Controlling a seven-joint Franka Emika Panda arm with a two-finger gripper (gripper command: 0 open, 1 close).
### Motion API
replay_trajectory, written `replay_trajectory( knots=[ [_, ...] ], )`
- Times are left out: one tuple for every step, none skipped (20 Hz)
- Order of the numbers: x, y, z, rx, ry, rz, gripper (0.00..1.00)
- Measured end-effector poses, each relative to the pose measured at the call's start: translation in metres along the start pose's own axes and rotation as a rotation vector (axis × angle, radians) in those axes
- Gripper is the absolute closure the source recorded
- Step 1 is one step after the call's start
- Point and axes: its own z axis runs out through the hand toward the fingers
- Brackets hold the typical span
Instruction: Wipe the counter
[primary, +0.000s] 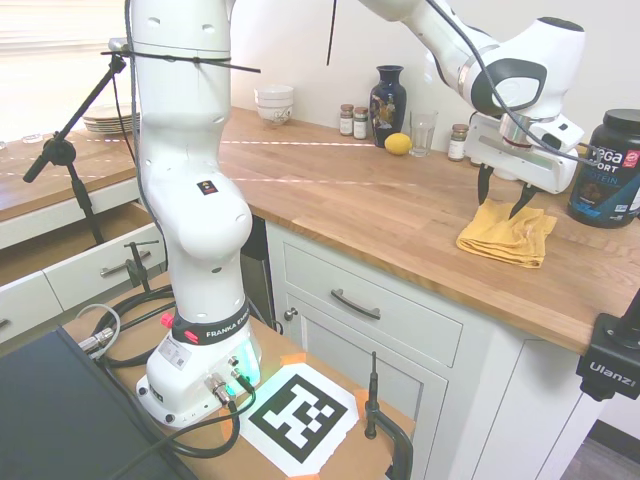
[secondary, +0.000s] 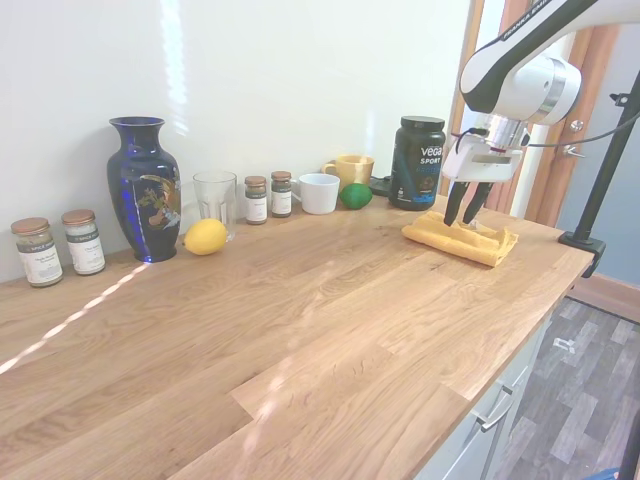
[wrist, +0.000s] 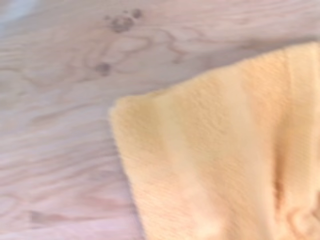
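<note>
While arm reaches down, fingers (primary: 503, 196) spread apart over yellow cloth (primary: 507, 236), on counter (primary: 380, 200).

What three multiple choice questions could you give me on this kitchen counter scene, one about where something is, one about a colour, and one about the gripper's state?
1. Where does the cloth lie?
A. on the counter, in front of the black tub
B. inside the glass
C. draped over the vase

2. What colour is the cloth?
A. blue
B. yellow
C. white

3. How does the gripper stand?
A. shut on the lemon
B. open, fingers spread just above the cloth
C. shut on the mug

Answers:
1. A, since both exterior views show the cloth lying flat on the wood near the black tub.
2. B, as every view shows it yellow.
3. B, because the first exterior view shows the two dark fingers apart with the cloth beneath them, not yet gripped.
</note>
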Motion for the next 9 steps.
replay_trajectory(
  knots=[
    [0.001, 0.003, 0.000, -0.002, 0.009, 0.004, 0.00],
    [0.001, 0.005, -0.002, -0.004, 0.019, 0.008, 0.00],
    [0.002, 0.007, -0.003, -0.004, 0.030, 0.010, 0.00],
    [0.002, 0.009, -0.004, -0.002, 0.039, 0.013, 0.00],
    [0.002, 0.011, -0.007, 0.001, 0.045, 0.016, 0.00],
    [0.001, 0.012, -0.009, 0.004, 0.048, 0.018, 0.00],
    [0.001, 0.013, -0.012, 0.008, 0.052, 0.019, 0.00],
    [0.001, 0.013, -0.015, 0.011, 0.055, 0.020, 0.00],
    [0.000, 0.014, -0.017, 0.013, 0.058, 0.020, 0.00]
  ],
)
